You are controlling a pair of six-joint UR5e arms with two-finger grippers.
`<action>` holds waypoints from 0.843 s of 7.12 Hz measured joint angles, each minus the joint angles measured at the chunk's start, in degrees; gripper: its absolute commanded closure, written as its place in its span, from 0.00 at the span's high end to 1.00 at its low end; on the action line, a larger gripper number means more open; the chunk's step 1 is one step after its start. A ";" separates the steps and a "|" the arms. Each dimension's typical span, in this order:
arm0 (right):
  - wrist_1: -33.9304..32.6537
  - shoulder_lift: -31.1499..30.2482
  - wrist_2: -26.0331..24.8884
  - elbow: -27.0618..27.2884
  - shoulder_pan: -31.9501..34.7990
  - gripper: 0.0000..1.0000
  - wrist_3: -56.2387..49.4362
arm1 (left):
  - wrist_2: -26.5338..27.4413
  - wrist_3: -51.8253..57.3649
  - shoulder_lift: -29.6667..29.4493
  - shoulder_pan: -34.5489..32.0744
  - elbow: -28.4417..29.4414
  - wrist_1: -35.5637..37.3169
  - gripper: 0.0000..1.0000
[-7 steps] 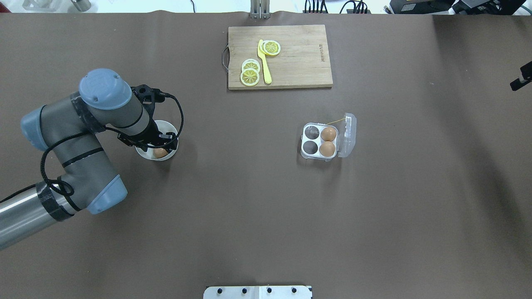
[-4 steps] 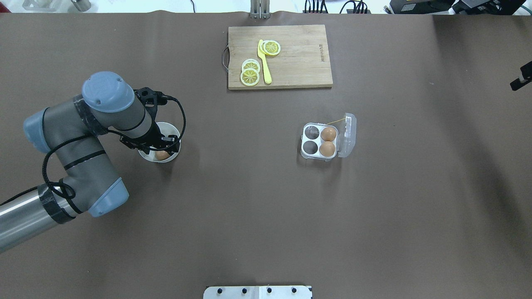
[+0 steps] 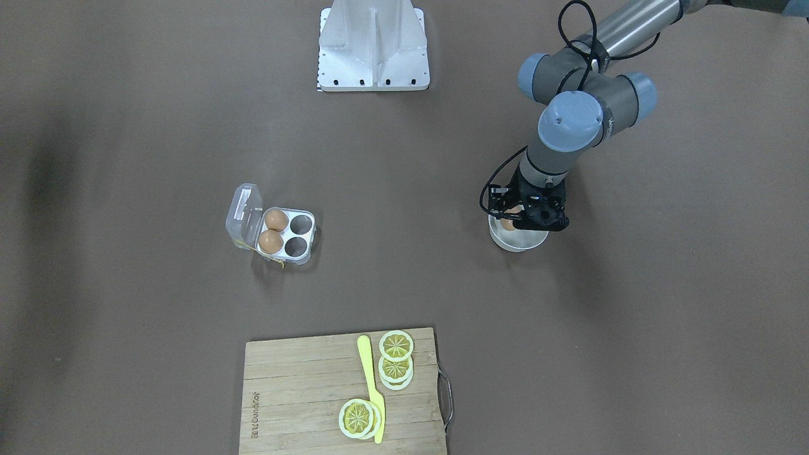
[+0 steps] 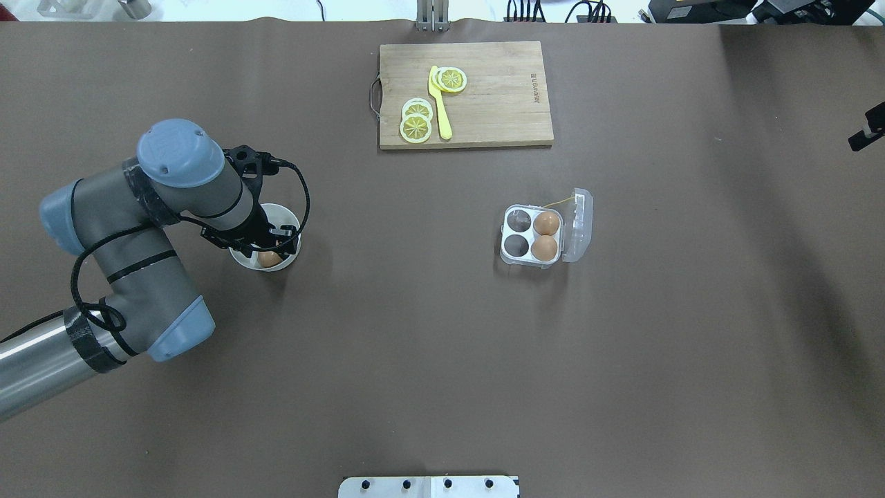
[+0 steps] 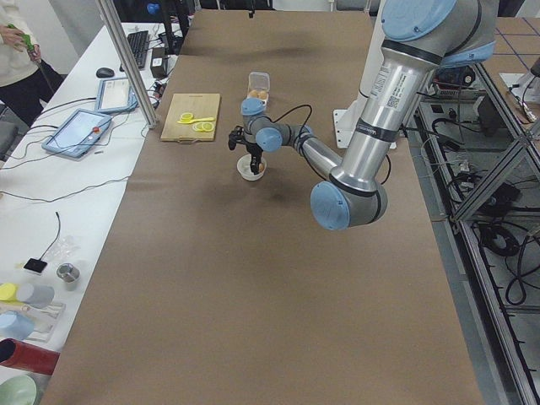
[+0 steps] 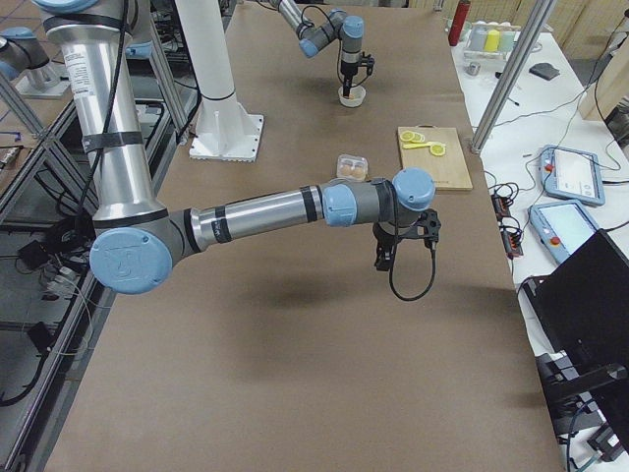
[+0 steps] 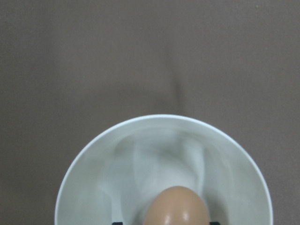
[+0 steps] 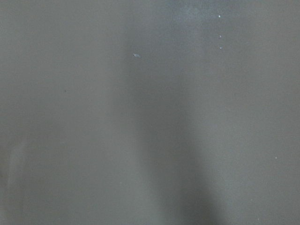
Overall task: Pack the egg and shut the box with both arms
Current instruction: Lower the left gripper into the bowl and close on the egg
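Observation:
The egg [image 7: 177, 206] lies low in a round white bowl [image 7: 93, 150]; it also shows in the overhead view [image 4: 269, 259]. My left gripper [image 4: 265, 243] reaches down into the bowl, its black fingertips open on both sides of the egg. The box [image 4: 532, 235] stands open right of centre, with its lid [image 4: 579, 225] folded back. It holds two brown eggs [image 4: 546, 223] in the right cells; the left cells are empty. My right gripper [image 6: 383, 261] hangs over bare table at the far right. I cannot tell whether it is open or shut.
A wooden cutting board [image 4: 498, 104] with lemon slices and a yellow knife [image 4: 440, 104] lies at the back centre. The white metal stand [image 3: 373, 47] sits at the robot's side of the table.
My left arm shifted slightly right and back over the bowl, and the bowl and the egg shifted a little with it. The box has not moved.

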 measured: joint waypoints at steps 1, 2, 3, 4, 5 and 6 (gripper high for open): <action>0.00 0.00 0.00 -0.01 0.01 1.00 0.00 | 0.00 0.04 -0.01 0.00 0.01 -0.01 0.51; 0.00 0.00 0.00 0.00 0.00 1.00 0.02 | 0.01 0.08 -0.01 0.00 0.01 -0.03 0.40; 0.00 0.02 0.00 0.05 -0.01 1.00 0.20 | 0.03 0.12 0.00 0.00 -0.02 -0.07 0.28; 0.00 0.03 0.00 0.18 -0.01 1.00 0.54 | 0.02 0.14 0.08 -0.07 -0.14 -0.07 0.09; 0.00 0.02 0.00 0.47 0.00 1.00 0.83 | 0.01 0.15 0.23 -0.25 -0.81 0.10 0.00; 0.00 0.01 0.00 0.76 0.01 1.00 0.97 | -0.02 0.16 0.44 -0.84 -2.23 0.67 0.00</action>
